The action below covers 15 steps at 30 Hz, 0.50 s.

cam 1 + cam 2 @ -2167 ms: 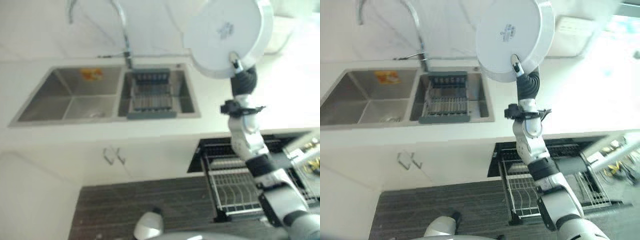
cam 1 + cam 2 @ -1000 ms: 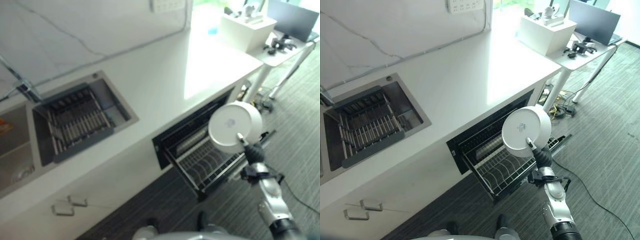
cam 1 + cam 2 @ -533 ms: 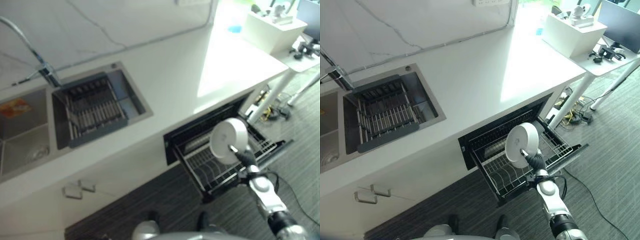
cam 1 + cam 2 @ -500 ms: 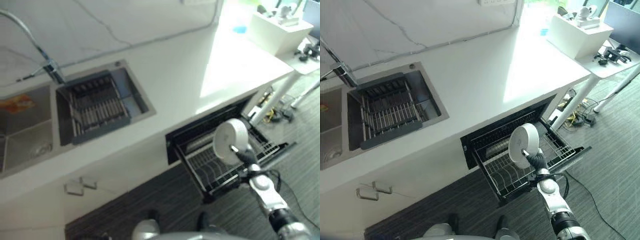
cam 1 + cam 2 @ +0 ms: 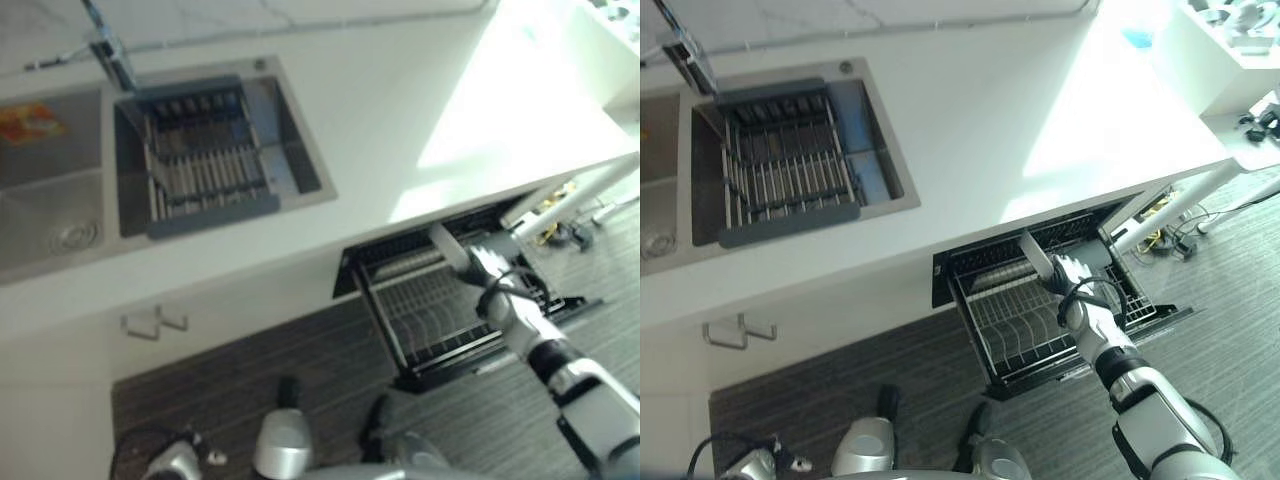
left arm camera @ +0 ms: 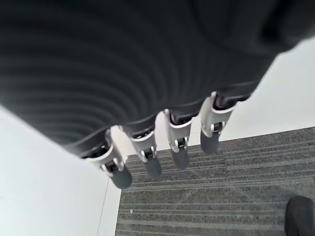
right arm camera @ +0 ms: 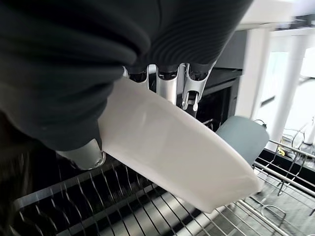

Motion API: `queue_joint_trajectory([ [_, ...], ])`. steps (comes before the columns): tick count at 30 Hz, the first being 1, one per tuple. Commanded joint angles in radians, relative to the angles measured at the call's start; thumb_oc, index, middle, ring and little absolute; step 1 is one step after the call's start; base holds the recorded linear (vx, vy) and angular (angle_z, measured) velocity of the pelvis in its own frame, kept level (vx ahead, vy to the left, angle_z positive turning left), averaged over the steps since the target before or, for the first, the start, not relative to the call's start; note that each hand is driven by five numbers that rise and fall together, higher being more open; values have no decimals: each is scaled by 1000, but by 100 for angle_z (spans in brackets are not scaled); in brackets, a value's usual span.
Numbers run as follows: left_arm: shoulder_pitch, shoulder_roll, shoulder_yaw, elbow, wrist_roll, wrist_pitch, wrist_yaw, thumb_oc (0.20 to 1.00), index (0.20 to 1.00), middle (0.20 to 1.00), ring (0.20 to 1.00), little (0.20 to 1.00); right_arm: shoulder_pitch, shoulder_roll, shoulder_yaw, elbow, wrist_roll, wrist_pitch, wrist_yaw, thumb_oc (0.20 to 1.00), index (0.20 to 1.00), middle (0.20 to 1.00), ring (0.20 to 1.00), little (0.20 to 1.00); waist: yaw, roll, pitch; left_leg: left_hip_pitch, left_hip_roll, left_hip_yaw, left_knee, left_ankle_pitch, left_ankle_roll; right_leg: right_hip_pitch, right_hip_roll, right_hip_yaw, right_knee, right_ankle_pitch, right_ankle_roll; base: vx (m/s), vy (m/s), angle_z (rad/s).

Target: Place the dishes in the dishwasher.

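A white plate (image 7: pixel 177 157) is pinched between the thumb and fingers of my right hand (image 7: pixel 167 83). From the head views the plate (image 5: pixel 1034 254) is edge-on, tilted over the back of the pulled-out wire dishwasher rack (image 5: pixel 1015 330) under the counter edge. My right hand (image 5: pixel 1072 278) sits just right of it, above the rack. In the right wrist view the rack's wire tines (image 7: pixel 123 201) run right below the plate. Whether the plate touches them I cannot tell. My left hand (image 6: pixel 172 147) hangs with straight fingers over the dark floor, holding nothing.
A grey cup-like item (image 7: pixel 241 140) stands in the rack beside the plate. The white countertop (image 5: pixel 970 130) overhangs the dishwasher. A sink with a dark drainer rack (image 5: pixel 785 160) lies to the left. Cabinet handles (image 5: pixel 735 330) and a white table leg (image 5: pixel 1170 205) flank the rack.
The camera has shifted. My right hand has lowered the plate from above the rack down into it, turning it from face-on to edge-on.
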Motion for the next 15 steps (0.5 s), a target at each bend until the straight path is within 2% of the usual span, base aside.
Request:
queue_joint_trajectory([
  [1, 29, 8, -57, 64, 1, 13, 9, 1000, 1000, 1000, 1000, 1000, -38, -44, 7, -26, 21, -17, -44, 200, 200, 200, 200, 200, 17, 55, -51, -43, -18, -85, -13, -44, 46, 21, -10, 48, 194, -193, 37, 20, -35, 7],
  [7, -20, 19, -77, 63, -29, 8, 19, 1000, 1000, 1000, 1000, 1000, -79, -20, 32, 22, 5, -54, -24, 200, 200, 200, 200, 200, 28, 64, 0, -103, -34, -105, 47, -59, 62, -28, -18, 53, 239, -200, 32, -57, -29, 7],
  [10, -62, 23, -91, 58, -27, -16, 28, 1000, 1000, 1000, 1000, 1000, -111, -19, 42, 51, -25, -63, -125, 200, 200, 200, 200, 200, 30, 79, 40, -153, -42, -109, 116, -75, 72, -66, -32, 54, 287, -208, 25, -130, -12, 5],
  [11, -72, 21, -99, 53, -47, -10, 36, 1000, 1000, 1000, 1000, 1000, -129, -26, 37, 61, -22, -71, -145, 200, 200, 200, 200, 200, 32, 90, 56, -170, -45, -115, 139, -80, 76, -80, -37, 55, 311, -214, 22, -146, 17, 5],
  [12, -77, 12, -99, 55, -54, 7, 36, 1000, 1000, 1000, 1000, 1000, -142, -23, 30, 79, -26, -78, -234, 200, 200, 200, 200, 200, 35, 107, 77, -188, -53, -127, 169, -86, 81, -98, -47, 54, 345, -220, 20, -98, 18, 7],
  [13, -77, 11, -99, 56, -53, 6, 36, 1000, 1000, 1000, 1000, 1000, -143, -23, 30, 80, -25, -76, -240, 200, 200, 200, 200, 200, 35, 108, 78, -188, -53, -127, 170, -86, 81, -99, -47, 55, 346, -221, 20, -58, 20, 8],
  [15, -74, 1, -98, 58, -59, -11, 56, 1000, 1000, 1000, 1000, 1000, -149, -20, 11, 84, 69, -71, -343, 200, 200, 200, 200, 200, 33, 126, 93, -202, -59, -131, 184, -86, 83, -118, -53, 55, 374, -228, 16, -46, 41, 5],
])
